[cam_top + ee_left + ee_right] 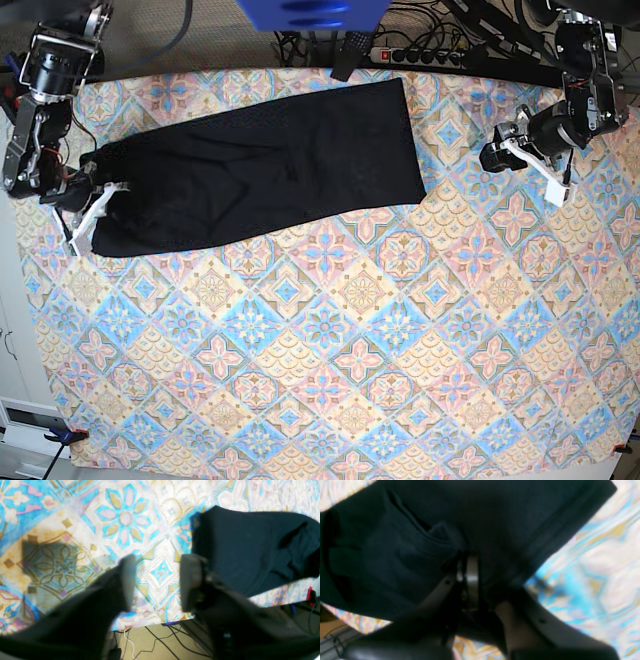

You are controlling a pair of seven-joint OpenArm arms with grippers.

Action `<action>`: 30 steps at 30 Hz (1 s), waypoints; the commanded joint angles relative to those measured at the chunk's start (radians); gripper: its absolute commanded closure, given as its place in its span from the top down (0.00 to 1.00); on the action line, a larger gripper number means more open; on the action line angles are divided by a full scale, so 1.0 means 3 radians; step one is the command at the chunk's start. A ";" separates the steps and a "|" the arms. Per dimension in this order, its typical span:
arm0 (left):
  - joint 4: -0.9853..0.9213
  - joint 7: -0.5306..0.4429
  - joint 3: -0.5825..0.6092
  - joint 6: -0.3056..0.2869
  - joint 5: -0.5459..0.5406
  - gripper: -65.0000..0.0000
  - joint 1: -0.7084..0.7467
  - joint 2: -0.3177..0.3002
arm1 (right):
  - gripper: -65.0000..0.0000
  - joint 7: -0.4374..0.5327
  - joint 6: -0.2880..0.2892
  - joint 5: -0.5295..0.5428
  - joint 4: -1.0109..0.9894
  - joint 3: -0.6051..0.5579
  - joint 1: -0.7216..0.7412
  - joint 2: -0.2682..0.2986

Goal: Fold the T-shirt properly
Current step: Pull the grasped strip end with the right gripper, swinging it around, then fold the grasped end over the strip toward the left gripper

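One T-shirt [265, 170] is lying folded into a long black band on the patterned tablecloth [340, 350] — its end is sitting pinched in the right gripper [467, 562]. Well off its other end, the left gripper [157, 582] is hovering spread and empty.

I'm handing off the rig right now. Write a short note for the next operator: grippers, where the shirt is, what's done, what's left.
Right gripper: shut on the edge of the plain black cotton T-shirt, at its end on the base view's left.
Left gripper: open and empty, above the patterned tablecloth, apart from the shirt's other end.
Shirt: lies as a long band across the far part of the table, some wrinkles.
Done: looks folded lengthwise already.
Left: probably fold the band across and smooth it.
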 commanded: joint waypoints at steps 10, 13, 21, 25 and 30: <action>0.0051 -0.0026 0.0001 -0.0010 -0.0031 0.21 -0.0016 0.0220 | 0.00 -0.0119 0.0010 0.0071 0.0894 -0.0010 -0.0145 0.0054; 0.0041 -0.0026 0.0103 -0.0010 0.0000 0.16 -0.0026 0.0307 | 0.00 -0.0119 0.0010 0.0092 0.1263 -0.0138 -0.0263 -0.0007; 0.0041 -0.0031 0.0149 -0.0010 0.0276 0.09 -0.0026 0.0507 | 0.00 -0.0119 0.0010 0.0082 0.1841 -0.0711 -0.0283 -0.0365; 0.0030 -0.0031 0.0241 -0.0010 0.0445 0.09 -0.0072 0.0568 | 0.01 -0.0119 0.0010 0.0071 0.1917 -0.1049 -0.0283 -0.0575; 0.0030 -0.0271 0.0553 -0.0010 0.0675 0.09 -0.0088 0.0573 | 0.01 -0.0109 0.0010 0.0066 0.1922 -0.1504 -0.0247 -0.0636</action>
